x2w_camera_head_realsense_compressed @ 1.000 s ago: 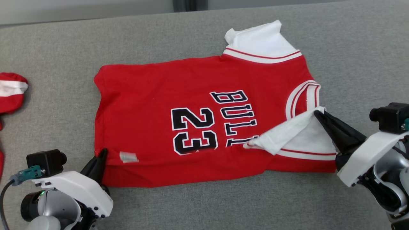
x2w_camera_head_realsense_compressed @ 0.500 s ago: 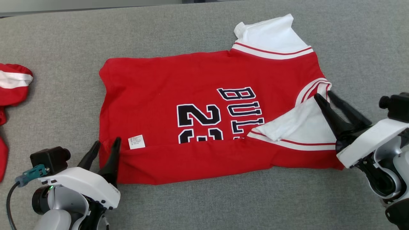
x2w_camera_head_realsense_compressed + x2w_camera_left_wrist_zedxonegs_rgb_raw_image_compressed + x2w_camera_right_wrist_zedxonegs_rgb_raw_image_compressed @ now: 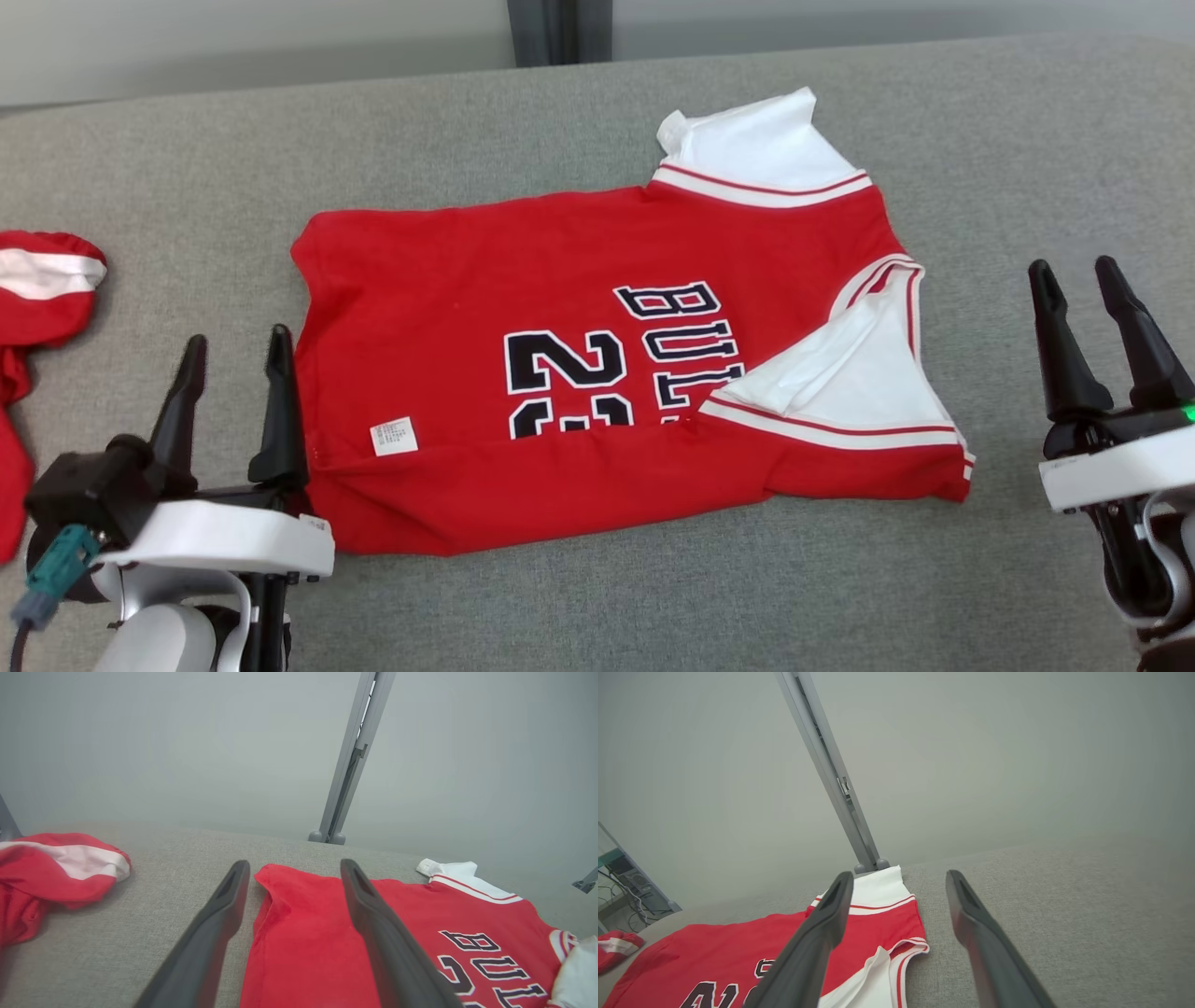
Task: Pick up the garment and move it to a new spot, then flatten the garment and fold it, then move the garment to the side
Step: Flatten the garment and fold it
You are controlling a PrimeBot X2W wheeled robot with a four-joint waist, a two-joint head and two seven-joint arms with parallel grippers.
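A wide surface covered in grey woven fabric (image 3: 980,168) is seen, and two things are laid directly on it. Near its middle a red jersey (image 3: 523,280) is spread flat, hem to the left and neck to the right. Its near long edge is folded over onto the body, so that the black number is partly covered; a white label (image 3: 393,436) is shown at the fold. The far white sleeve (image 3: 756,140) is laid out flat, and the near white sleeve (image 3: 840,373) is folded onto the chest. Well apart, at the left edge, a bunched red and white garment (image 3: 37,289) is seen.
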